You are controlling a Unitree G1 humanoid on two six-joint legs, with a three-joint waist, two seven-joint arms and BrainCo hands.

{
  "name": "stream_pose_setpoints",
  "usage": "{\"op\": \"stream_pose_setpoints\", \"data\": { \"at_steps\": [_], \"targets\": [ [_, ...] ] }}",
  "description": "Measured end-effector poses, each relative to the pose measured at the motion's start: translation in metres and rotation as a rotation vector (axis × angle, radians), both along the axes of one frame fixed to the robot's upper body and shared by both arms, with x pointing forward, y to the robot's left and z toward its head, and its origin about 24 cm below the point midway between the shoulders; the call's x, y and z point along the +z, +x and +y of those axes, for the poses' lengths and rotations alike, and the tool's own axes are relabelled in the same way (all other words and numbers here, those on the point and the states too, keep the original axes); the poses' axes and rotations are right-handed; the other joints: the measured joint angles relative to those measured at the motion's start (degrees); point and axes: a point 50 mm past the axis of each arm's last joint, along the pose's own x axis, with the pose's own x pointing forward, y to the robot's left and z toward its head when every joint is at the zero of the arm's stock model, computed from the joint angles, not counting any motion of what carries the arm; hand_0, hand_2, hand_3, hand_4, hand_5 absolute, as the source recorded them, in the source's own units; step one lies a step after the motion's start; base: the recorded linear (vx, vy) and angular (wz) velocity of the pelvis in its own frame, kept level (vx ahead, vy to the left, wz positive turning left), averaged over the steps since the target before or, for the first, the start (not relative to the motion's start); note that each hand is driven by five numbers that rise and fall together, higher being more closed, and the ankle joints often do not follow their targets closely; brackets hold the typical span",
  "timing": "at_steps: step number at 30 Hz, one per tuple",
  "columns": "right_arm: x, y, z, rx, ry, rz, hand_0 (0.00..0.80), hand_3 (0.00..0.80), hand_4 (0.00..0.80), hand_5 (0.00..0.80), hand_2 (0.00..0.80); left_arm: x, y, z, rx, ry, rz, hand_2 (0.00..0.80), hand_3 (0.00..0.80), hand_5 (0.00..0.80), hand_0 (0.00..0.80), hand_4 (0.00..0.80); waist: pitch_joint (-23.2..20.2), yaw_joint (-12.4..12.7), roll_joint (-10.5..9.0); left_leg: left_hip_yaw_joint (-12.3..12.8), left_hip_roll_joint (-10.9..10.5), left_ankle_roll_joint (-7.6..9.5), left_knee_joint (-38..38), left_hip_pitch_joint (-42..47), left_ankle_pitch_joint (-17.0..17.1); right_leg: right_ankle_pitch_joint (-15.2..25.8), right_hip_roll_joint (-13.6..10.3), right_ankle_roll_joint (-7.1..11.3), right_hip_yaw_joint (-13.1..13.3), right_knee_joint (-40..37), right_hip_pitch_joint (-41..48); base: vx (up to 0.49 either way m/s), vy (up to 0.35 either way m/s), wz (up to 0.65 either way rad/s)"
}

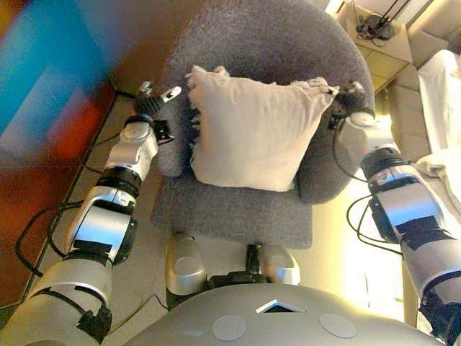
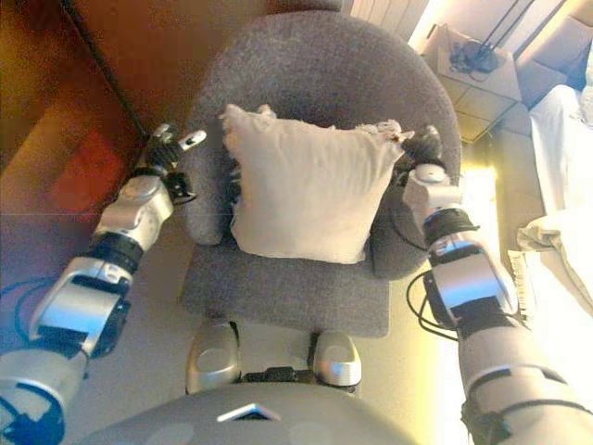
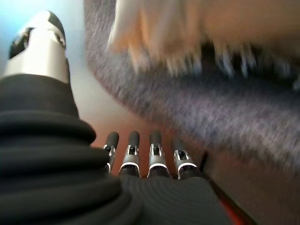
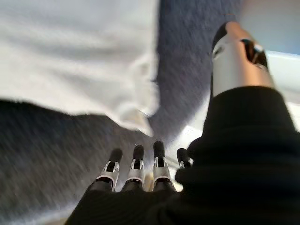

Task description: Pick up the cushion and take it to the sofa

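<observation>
A cream square cushion [image 1: 252, 130] leans upright against the back of a grey armchair [image 1: 274, 36], its lower edge on the seat. My left hand [image 1: 153, 101] is outside the chair's left armrest, level with the cushion's upper left corner and a short gap from it. In its wrist view the fingers [image 3: 133, 154] are straight and the fringed cushion edge [image 3: 159, 28] lies beyond them, untouched. My right hand [image 1: 353, 95] is by the cushion's upper right corner, at the right armrest. Its fingers [image 4: 136, 164] are straight too, just short of the cushion corner [image 4: 136, 117].
The chair's grey seat [image 1: 230, 213] juts toward me. A small side table [image 1: 378, 32] with cables on it stands at the back right. White cloth [image 1: 443, 94] lies at the far right. A brown wall [image 2: 56, 102] lies along the left.
</observation>
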Motion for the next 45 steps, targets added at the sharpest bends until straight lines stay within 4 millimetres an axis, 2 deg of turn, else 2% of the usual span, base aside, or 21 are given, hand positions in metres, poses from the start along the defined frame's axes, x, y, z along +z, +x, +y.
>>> {"op": "stream_pose_setpoints", "data": {
  "at_steps": [4, 8, 13, 17, 19, 22, 27, 29, 32, 37, 40, 43, 45],
  "targets": [
    [0.003, -0.007, -0.019, -0.047, -0.072, -0.017, 0.0, 0.0, 0.0, 0.0, 0.0, -0.007, -0.008, 0.007, 0.022, -0.006, -0.011, 0.0, 0.0, 0.0, 0.0, 0.0, -0.84, 0.09, 1.47, 0.54, -0.64, 0.36, -1.31, 0.93, 0.59, 1.62, -0.2, 0.32, -0.04, -2.88, 1.64, -0.053, 0.061, -0.03],
    [0.008, -0.007, -0.014, -0.032, -0.085, -0.07, 0.0, 0.0, 0.0, 0.0, 0.0, -0.007, -0.013, 0.007, 0.02, -0.019, -0.052, 0.0, 0.0, 0.0, 0.0, 0.0, -1.48, -0.01, 2.44, 1.36, -1.01, 0.51, -2.33, 2.73, 0.73, 2.04, -0.54, 0.47, 0.01, -4.44, 3.36, -0.074, 0.081, -0.04],
    [0.009, -0.008, -0.009, 0.009, -0.127, -0.096, 0.0, 0.0, 0.0, 0.0, 0.0, -0.007, -0.017, 0.006, 0.024, -0.029, -0.078, 0.0, 0.0, 0.0, 0.0, 0.0, -4.19, -0.07, 3.88, 1.81, -2.61, 1.0, -5.47, 4.35, 1.44, 2.74, -1.46, 1.11, 0.0, -6.54, 4.46, -0.077, 0.078, -0.01],
    [-0.006, -0.02, -0.002, 0.074, -0.105, -0.103, 0.0, 0.0, 0.0, 0.0, 0.0, -0.01, -0.025, 0.003, 0.012, -0.085, -0.106, 0.0, 0.0, 0.0, 0.0, 0.0, -7.14, -0.06, 3.72, 2.26, -3.78, 0.97, -9.3, 5.77, 2.95, 3.06, -1.95, 1.18, -0.28, -8.29, 4.95, -0.046, 0.053, 0.01],
    [-0.016, -0.034, 0.007, 0.144, -0.07, -0.128, 0.0, 0.0, 0.0, 0.0, 0.0, -0.009, -0.035, -0.001, -0.022, -0.132, -0.142, 0.0, 0.0, 0.0, 0.0, 0.0, -8.44, -0.21, 3.41, 2.36, -4.28, 0.76, -12.82, 6.77, 4.71, 3.63, -1.96, 1.08, -0.79, -10.04, 5.05, -0.052, 0.017, 0.02],
    [-0.045, -0.057, 0.013, 0.218, -0.009, -0.071, 0.0, 0.0, 0.0, 0.0, 0.0, -0.007, -0.045, -0.008, -0.073, -0.18, -0.184, 0.0, 0.0, 0.0, 0.0, 0.0, -8.89, -0.16, 3.39, 2.15, -4.7, 0.31, -17.68, 8.76, 7.08, 4.11, -1.41, 0.81, -1.58, -11.85, 6.0, -0.019, 0.014, 0.06],
    [-0.085, -0.094, 0.032, 0.331, 0.132, 0.001, 0.0, 0.0, 0.0, 0.0, 0.0, -0.025, -0.072, -0.015, -0.108, -0.263, -0.171, 0.0, 0.0, 0.0, 0.0, 0.0, -10.0, -0.43, 4.4, 2.67, -4.45, -0.38, -25.07, 11.86, 10.54, 5.16, -0.23, 0.41, -2.25, -15.36, 7.37, -0.026, 0.0, -0.01],
    [-0.097, -0.104, 0.04, 0.353, 0.197, 0.026, 0.0, 0.0, 0.0, 0.0, 0.0, -0.033, -0.078, -0.019, -0.115, -0.291, -0.156, 0.0, 0.0, 0.0, 0.0, 0.0, -10.01, -0.39, 4.38, 2.66, -4.3, -0.48, -25.08, 11.87, 10.61, 5.67, 0.03, 0.28, -2.45, -16.68, 7.96, -0.035, -0.007, 0.02],
    [-0.104, -0.114, 0.051, 0.385, 0.273, 0.009, 0.0, 0.0, 0.0, 0.0, 0.0, -0.044, -0.09, -0.021, -0.119, -0.342, -0.142, 0.0, 0.0, 0.0, 0.0, 0.0, -10.07, -0.35, 4.35, 2.86, -4.25, -0.7, -25.15, 12.26, 10.46, 5.89, 0.1, 0.31, -2.79, -17.66, 8.6, -0.041, -0.012, 0.01],
    [-0.127, -0.152, 0.076, 0.41, 0.42, 0.035, 0.0, 0.0, 0.0, 0.0, 0.0, -0.081, -0.139, -0.022, -0.112, -0.484, -0.049, 0.0, 0.0, 0.0, 0.0, 0.0, -10.1, -0.35, 4.38, 3.01, -4.18, -0.94, -25.33, 12.13, 10.24, 5.89, 0.18, 0.31, -2.75, -18.12, 8.58, -0.059, 0.005, -0.02],
    [-0.141, -0.173, 0.084, 0.378, 0.594, 0.05, 0.0, 0.0, 0.0, 0.0, 0.0, -0.099, -0.167, -0.026, -0.134, -0.536, 0.014, 0.0, 0.0, 0.0, 0.0, 0.0, -10.1, -0.36, 4.39, 2.99, -4.02, -0.97, -25.35, 11.55, 10.16, 5.89, 0.29, 0.31, -2.81, -18.12, 8.08, -0.047, 0.009, 0.01],
    [-0.151, -0.188, 0.093, 0.346, 0.766, 0.043, 0.0, 0.0, 0.0, 0.0, 0.0, -0.109, -0.184, -0.033, -0.173, -0.566, 0.044, 0.0, 0.0, 0.0, 0.0, 0.0, -10.04, -0.31, 4.5, 3.0, -3.74, -0.83, -25.35, 10.96, 10.07, 5.93, 0.53, 0.24, -2.79, -18.11, 7.49, -0.033, 0.008, -0.01],
    [-0.153, -0.191, 0.097, 0.358, 0.794, 0.045, 0.0, 0.0, 0.0, 0.0, 0.0, -0.111, -0.187, -0.039, -0.198, -0.586, 0.047, 0.0, 0.0, 0.0, 0.0, 0.0, -10.09, -0.29, 4.71, 2.99, -3.71, -0.79, -25.33, 10.78, 10.12, 5.96, 0.58, 0.21, -2.79, -18.12, 7.31, -0.017, 0.003, 0.0]
  ]
}}
